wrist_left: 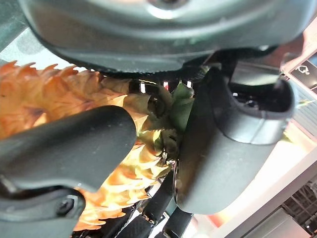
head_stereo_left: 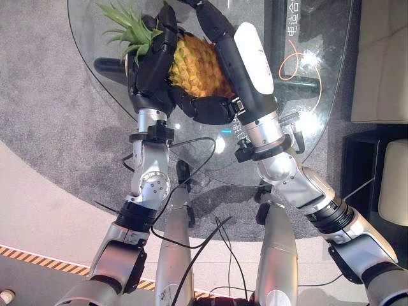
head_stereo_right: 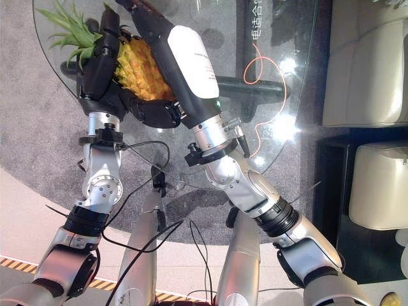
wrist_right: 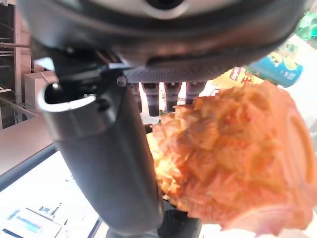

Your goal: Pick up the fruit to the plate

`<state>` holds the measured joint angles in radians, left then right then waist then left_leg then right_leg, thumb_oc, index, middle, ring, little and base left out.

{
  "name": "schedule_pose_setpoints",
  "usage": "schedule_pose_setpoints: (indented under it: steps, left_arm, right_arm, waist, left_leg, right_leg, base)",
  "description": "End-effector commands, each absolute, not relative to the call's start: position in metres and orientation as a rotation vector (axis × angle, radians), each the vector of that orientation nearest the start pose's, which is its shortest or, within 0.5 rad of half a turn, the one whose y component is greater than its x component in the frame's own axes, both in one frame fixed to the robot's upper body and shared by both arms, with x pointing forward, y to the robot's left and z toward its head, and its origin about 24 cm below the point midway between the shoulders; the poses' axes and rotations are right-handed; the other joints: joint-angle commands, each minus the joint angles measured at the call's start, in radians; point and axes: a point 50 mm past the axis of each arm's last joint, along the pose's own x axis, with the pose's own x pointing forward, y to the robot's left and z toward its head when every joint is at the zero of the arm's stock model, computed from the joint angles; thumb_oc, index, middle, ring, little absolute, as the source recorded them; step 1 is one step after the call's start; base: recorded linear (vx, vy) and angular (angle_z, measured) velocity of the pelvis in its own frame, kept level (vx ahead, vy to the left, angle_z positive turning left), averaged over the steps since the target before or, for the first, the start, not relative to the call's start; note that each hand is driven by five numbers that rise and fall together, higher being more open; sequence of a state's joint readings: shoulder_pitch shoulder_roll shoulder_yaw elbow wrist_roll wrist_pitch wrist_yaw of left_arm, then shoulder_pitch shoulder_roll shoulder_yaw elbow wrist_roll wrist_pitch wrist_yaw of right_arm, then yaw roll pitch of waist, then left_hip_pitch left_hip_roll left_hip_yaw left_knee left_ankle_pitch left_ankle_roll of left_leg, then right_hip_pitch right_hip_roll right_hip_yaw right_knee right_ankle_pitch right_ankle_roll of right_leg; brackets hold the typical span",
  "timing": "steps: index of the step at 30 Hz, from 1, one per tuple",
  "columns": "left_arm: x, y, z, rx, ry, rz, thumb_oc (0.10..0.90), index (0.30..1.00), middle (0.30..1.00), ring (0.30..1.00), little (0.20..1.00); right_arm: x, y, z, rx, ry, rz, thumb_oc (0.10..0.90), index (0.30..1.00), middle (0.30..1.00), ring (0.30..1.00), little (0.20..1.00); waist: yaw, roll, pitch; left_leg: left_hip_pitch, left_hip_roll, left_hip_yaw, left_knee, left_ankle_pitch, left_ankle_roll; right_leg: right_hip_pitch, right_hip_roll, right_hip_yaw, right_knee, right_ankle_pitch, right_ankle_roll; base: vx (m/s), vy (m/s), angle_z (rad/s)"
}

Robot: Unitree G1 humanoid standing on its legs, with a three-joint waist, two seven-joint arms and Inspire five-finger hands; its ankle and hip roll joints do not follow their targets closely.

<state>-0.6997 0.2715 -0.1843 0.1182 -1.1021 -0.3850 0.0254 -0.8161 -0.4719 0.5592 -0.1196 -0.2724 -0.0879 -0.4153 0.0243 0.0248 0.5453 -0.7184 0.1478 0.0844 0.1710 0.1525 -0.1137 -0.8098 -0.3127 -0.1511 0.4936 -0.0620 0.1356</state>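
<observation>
A yellow pineapple (head_stereo_left: 194, 64) with a green leafy crown (head_stereo_left: 127, 29) is held between both hands above the round glass table (head_stereo_left: 319, 127). My left hand (head_stereo_left: 153, 70) wraps the crown end, fingers curled over the fruit. My right hand (head_stereo_left: 233, 70) clasps the other side, its fingers running along the far flank and its thumb (head_stereo_left: 204, 108) curled under the body. Up close in the left wrist view, the scaly skin (wrist_left: 39, 99) presses against the left thumb (wrist_left: 64, 148). In the right wrist view the fruit (wrist_right: 237, 148) lies against the right thumb (wrist_right: 109, 163).
An orange cable (head_stereo_left: 296, 64) loops on the glass at the right. The table's dark base (head_stereo_left: 108, 67) shows through the top. A beige sofa (head_stereo_left: 382, 64) stands at the right over grey carpet. A blue can (wrist_right: 277, 69) shows beyond the fruit.
</observation>
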Motion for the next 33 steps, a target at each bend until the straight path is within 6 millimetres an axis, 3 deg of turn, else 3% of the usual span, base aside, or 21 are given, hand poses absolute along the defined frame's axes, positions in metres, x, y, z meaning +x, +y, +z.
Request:
schedule_pose_setpoints:
  steps: [1,28,33]
  left_arm:
    - [0.302,0.124,0.291,-0.802,-1.018,-0.517,0.100,0.300,0.300,0.300,0.200]
    - [0.300,0.156,0.294,-0.833,-1.138,-0.131,0.100,0.300,0.300,0.300,0.200]
    - [0.294,0.163,0.295,-0.841,-1.181,0.015,0.100,0.300,0.300,0.300,0.200]
  right_arm:
    - [0.247,-0.053,0.314,-0.483,-1.427,0.134,0.800,0.900,0.900,0.900,0.900]
    - [0.252,-0.059,0.317,-0.457,-1.430,0.068,0.800,0.900,0.900,0.900,0.900]
    - [0.252,-0.060,0.318,-0.450,-1.433,0.055,0.800,0.900,0.900,0.900,0.900]
  waist:
    - [0.010,0.025,-0.025]
    - [0.011,0.019,-0.025]
    - [0.012,0.019,-0.025]
  left_leg:
    - [-0.008,0.035,-0.026,0.083,-0.064,-0.027]
    - [-0.001,0.033,-0.027,0.062,-0.055,-0.029]
    - [0.003,0.032,-0.029,0.058,-0.053,-0.030]
  right_leg:
    - [0.065,-0.033,-0.001,-0.166,0.130,0.058]
    - [0.071,-0.030,-0.003,-0.183,0.135,0.056]
    - [0.076,-0.030,-0.003,-0.187,0.136,0.056]
  base:
    - [0.00,0.000,0.00]
    - [0.00,0.000,0.00]
    - [0.00,0.000,0.00]
